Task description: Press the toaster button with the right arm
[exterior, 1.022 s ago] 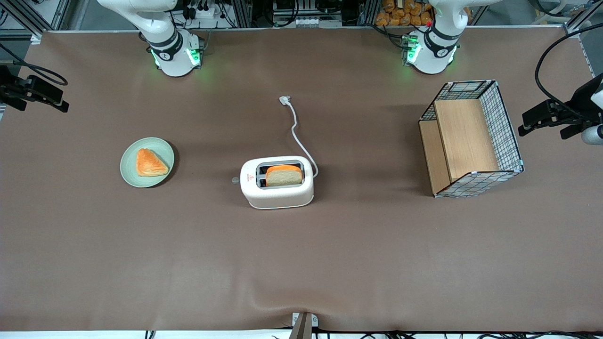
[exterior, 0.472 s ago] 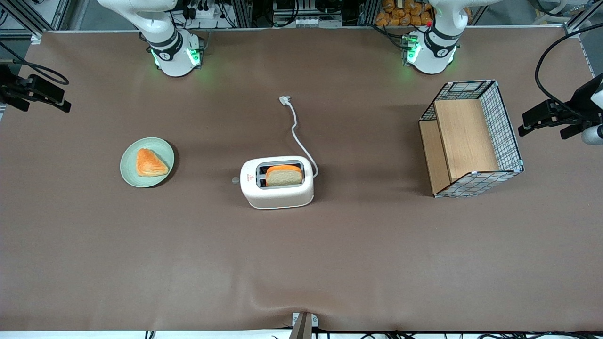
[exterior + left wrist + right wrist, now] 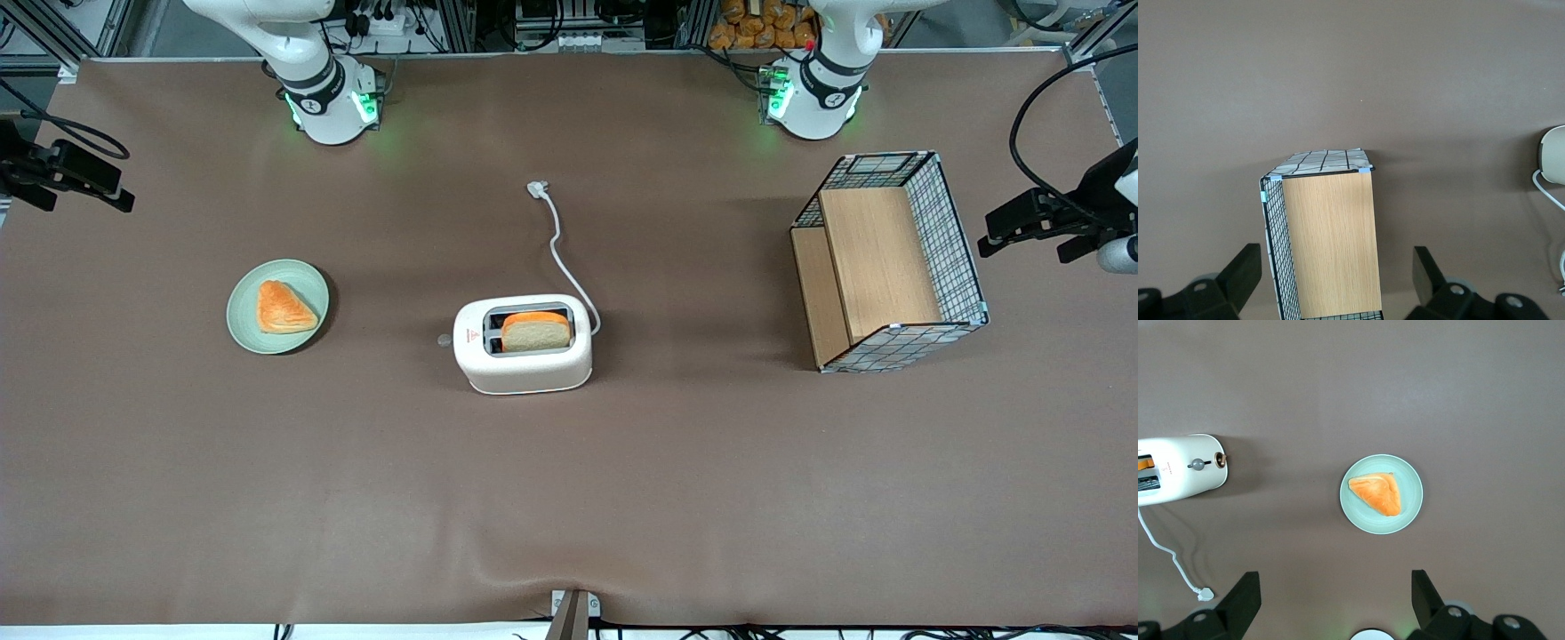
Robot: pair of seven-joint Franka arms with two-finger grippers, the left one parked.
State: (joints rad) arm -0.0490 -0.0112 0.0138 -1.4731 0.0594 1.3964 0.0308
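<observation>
The white toaster (image 3: 523, 344) stands mid-table with a bread slice (image 3: 536, 332) in one slot. The toaster button (image 3: 444, 340) is a tiny grey knob sticking out of the narrow logo end, which faces the working arm's end of the table. In the right wrist view the toaster (image 3: 1181, 468) and its button (image 3: 1198, 463) show from above. My right arm's gripper (image 3: 67, 173) hangs at the working arm's end of the table, well apart from the toaster. In the right wrist view that gripper (image 3: 1335, 590) is open, with nothing between its fingers.
A green plate (image 3: 246, 331) with a triangular pastry (image 3: 283, 308) lies between the gripper and the toaster. The white cord (image 3: 562, 253) runs from the toaster toward the arm bases. A wire-mesh wooden box (image 3: 889, 262) stands toward the parked arm's end.
The gripper has crept very slightly toward the table's middle. Nothing else has moved.
</observation>
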